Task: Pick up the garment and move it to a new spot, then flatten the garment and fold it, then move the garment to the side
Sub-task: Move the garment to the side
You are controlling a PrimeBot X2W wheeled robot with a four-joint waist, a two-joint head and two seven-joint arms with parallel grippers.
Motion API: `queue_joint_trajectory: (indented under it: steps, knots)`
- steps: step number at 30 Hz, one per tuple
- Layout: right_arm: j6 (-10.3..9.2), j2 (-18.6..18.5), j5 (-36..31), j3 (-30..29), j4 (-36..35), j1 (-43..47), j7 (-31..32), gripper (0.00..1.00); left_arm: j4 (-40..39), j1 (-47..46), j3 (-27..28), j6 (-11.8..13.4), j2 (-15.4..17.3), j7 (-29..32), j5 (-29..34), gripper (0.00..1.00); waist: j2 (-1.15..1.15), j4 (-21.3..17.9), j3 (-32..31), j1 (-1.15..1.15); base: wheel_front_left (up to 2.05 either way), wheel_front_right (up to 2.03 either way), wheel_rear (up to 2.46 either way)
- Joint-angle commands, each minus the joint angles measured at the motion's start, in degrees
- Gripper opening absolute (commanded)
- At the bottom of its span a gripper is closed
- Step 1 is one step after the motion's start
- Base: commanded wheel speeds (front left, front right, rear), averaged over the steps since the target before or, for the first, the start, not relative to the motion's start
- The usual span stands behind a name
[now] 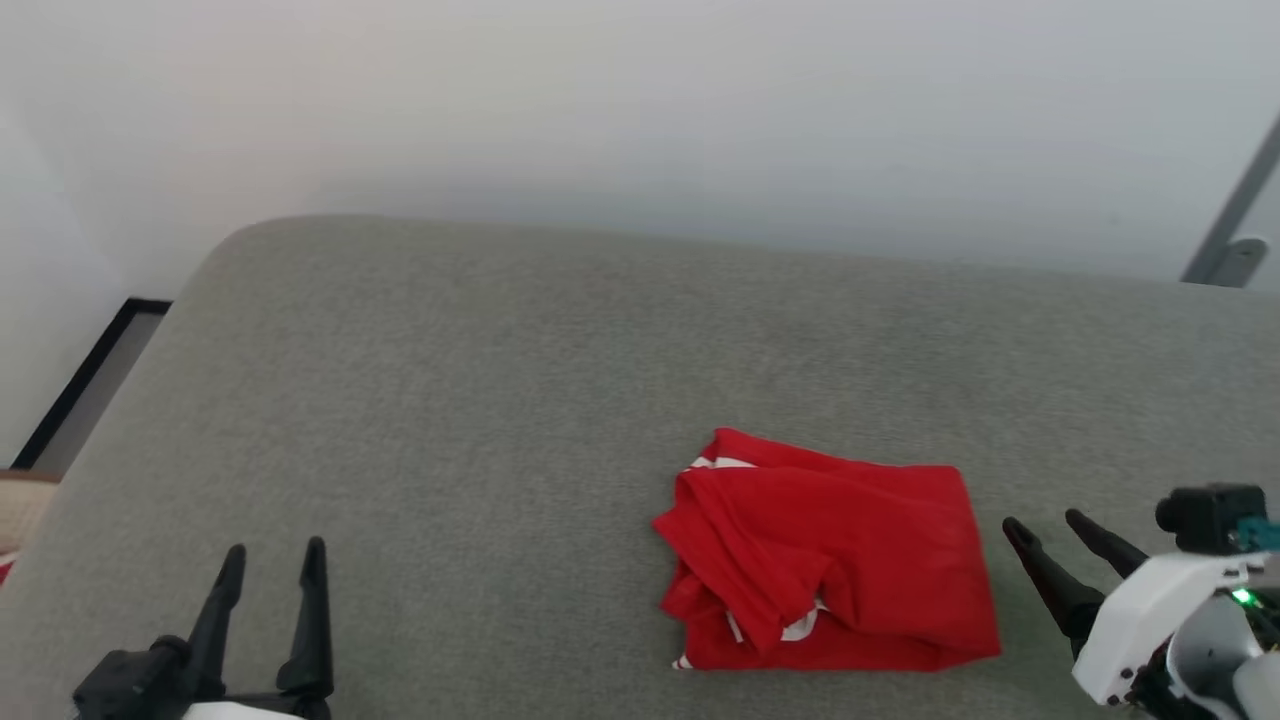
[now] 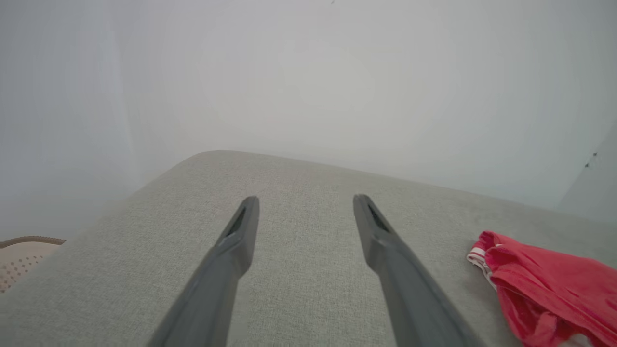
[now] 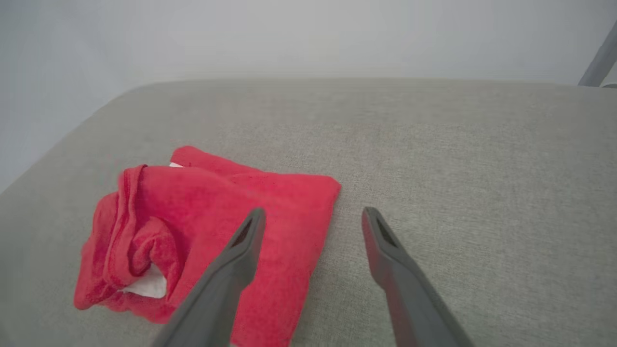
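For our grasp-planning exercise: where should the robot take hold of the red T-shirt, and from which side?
Probably grip the red T-shirt at its straight right edge, approaching from the right with the open right gripper beside it; the left side is bunched in loose folds.

Thin red cloth shirt (image 1: 850,560), matt and creased. Grey woven surface (image 1: 480,400), slightly rough. Matt dark plastic on left gripper (image 1: 275,548) and right gripper (image 1: 1042,520).
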Motion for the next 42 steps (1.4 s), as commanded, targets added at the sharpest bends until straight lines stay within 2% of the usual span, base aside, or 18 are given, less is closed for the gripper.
queue_joint_trajectory:
  steps: [1, 9, 14, 18, 22, 25, 26, 27, 34, 42]
  knots:
    - [-0.03, -0.4, 1.2, 0.5, 0.5, -0.9, 2.2, 1.00, 0.1, -0.8, -0.3, -0.2, 0.2, -0.2, -0.2, 1.00, 0.00, 1.4, 0.8, 0.00, 0.00, 0.00, 0.00]
    - [-0.03, -4.4, 5.5, 3.7, 2.8, -6.6, 19.3, 1.00, 1.1, -3.2, -2.8, -0.2, -0.1, -0.2, -1.2, 1.00, 0.00, 5.0, 4.6, 0.00, 0.00, 0.00, 0.00]
    - [-0.03, -4.8, 5.8, 4.8, 6.1, -10.2, 29.1, 1.00, 1.9, -5.1, -4.2, -0.2, -0.2, -0.2, -1.8, 1.00, 0.00, 6.8, 6.6, 0.00, 0.00, 0.00, 0.00]
    - [-0.03, -3.3, 6.1, 5.9, 9.3, -12.8, 36.2, 1.00, 2.5, -6.4, -4.9, -0.2, -0.2, -0.2, -2.3, 1.00, 0.00, 7.7, 7.8, 0.00, 0.00, 0.00, 0.00]
    - [-0.02, 0.0, 6.6, 7.2, 12.9, -13.9, 42.6, 1.00, 3.0, -7.1, -5.1, -0.2, -0.4, -0.2, -2.6, 1.00, 0.00, 7.8, 8.5, 0.00, 0.00, 0.00, 0.00]
    - [-0.01, 1.2, 6.6, 7.6, 14.0, -14.3, 44.2, 1.00, 3.1, -7.4, -5.1, -0.2, -0.6, -0.2, -2.9, 1.00, 0.00, 7.8, 8.9, 0.00, 0.00, 0.00, 0.00]
    - [-0.01, 1.8, 6.9, 7.5, 14.4, -14.4, 44.9, 0.94, 3.2, -7.6, -5.2, -0.2, -0.6, -0.2, -2.9, 1.00, 0.00, 7.7, 9.1, 0.00, 0.00, 0.00, 0.00]
    - [0.04, 2.1, 6.8, 7.7, 14.2, -14.7, 44.9, 0.00, 3.3, -7.7, -5.3, -0.2, -0.7, -0.2, -3.0, 1.00, 0.00, 7.7, 9.2, 0.00, 0.00, 0.00, 0.00]
    - [-0.03, 1.0, 7.3, 4.2, 11.4, -17.1, 42.4, 0.00, 3.4, -9.2, -4.4, -0.2, -0.4, -0.2, -4.0, 1.00, 0.00, 5.6, 9.9, 0.00, 0.00, 0.00, 0.00]
    - [-0.03, -3.0, 5.5, 1.3, 4.6, -18.4, 41.5, 0.00, 1.6, -11.1, -3.7, -0.2, 0.9, -0.2, -3.2, 1.00, 0.00, 0.8, 9.8, 0.00, 0.00, 0.00, 0.00]
